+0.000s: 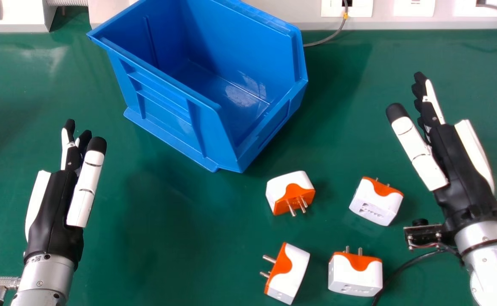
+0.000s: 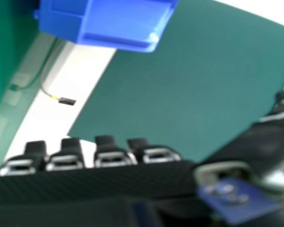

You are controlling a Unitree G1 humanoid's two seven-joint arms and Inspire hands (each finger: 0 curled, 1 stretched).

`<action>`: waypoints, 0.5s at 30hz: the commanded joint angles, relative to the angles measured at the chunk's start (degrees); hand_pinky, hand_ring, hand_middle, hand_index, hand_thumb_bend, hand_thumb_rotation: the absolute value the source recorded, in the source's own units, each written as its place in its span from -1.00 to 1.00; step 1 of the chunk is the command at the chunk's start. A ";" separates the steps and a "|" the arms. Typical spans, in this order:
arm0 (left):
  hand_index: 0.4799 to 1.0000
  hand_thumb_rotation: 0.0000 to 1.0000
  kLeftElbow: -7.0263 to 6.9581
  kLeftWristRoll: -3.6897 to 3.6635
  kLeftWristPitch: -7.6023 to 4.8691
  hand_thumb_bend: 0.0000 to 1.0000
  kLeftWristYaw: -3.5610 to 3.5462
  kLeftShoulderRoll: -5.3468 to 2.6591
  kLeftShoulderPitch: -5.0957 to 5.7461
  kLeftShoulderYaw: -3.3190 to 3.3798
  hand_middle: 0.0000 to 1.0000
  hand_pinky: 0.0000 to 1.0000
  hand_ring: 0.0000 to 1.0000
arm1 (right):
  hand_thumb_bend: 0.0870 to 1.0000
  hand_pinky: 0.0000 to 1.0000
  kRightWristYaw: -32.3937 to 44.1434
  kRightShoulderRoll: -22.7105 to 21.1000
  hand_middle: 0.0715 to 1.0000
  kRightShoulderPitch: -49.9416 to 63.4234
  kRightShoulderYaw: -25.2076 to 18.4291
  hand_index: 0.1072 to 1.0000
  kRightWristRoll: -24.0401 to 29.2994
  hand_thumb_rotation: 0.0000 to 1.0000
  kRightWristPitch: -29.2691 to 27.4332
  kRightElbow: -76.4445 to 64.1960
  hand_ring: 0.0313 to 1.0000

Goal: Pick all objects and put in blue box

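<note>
The blue box stands empty at the upper middle of the head view; part of the box shows in the right hand view. Several white and orange plug adapters lie nearer: one just below the box, one to its right, another below with pins pointing left, and one with pins up. My left hand is open, left of the box. On the right, beyond the adapters, my right hand is open and holds nothing; in its own view this hand has extended fingers.
The green table carries everything. A white wall panel with sockets runs along the back, with a grey cable behind the box. A black cable trails from my right wrist beside the lower right adapter.
</note>
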 commanded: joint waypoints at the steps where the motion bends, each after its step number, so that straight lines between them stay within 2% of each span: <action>1: 1.00 1.00 -0.46 0.29 -1.03 0.02 0.49 -0.11 -0.48 0.14 1.00 1.00 1.00 | -0.51 0.99 0.56 -1.03 1.00 -0.02 -1.01 1.00 1.05 1.00 0.28 -2.63 1.00; 5: 1.00 1.00 -0.30 0.32 -1.67 0.01 0.63 -0.36 0.03 0.15 1.00 1.00 1.00 | -0.49 0.98 2.40 -2.01 1.00 0.91 -1.27 1.00 1.74 0.83 1.26 -4.02 1.00; 10: 1.00 1.00 0.54 0.47 -3.19 0.01 0.86 -0.63 0.58 0.21 1.00 1.00 1.00 | -0.48 0.98 5.12 -4.10 1.00 2.08 -1.46 1.00 2.13 0.67 2.66 -5.32 1.00; 12: 1.00 1.00 1.01 0.55 -3.77 0.01 1.07 -0.71 0.75 0.19 1.00 1.00 1.00 | -0.46 0.95 5.49 -4.65 1.00 2.50 -1.36 1.00 1.82 0.54 2.73 -5.64 1.00; 15: 1.00 1.00 1.59 0.25 -4.33 0.02 1.16 -0.74 0.91 0.31 1.00 1.00 1.00 | -0.44 0.93 5.51 -5.96 1.00 2.91 -0.74 1.00 -0.08 0.47 2.02 -5.45 1.00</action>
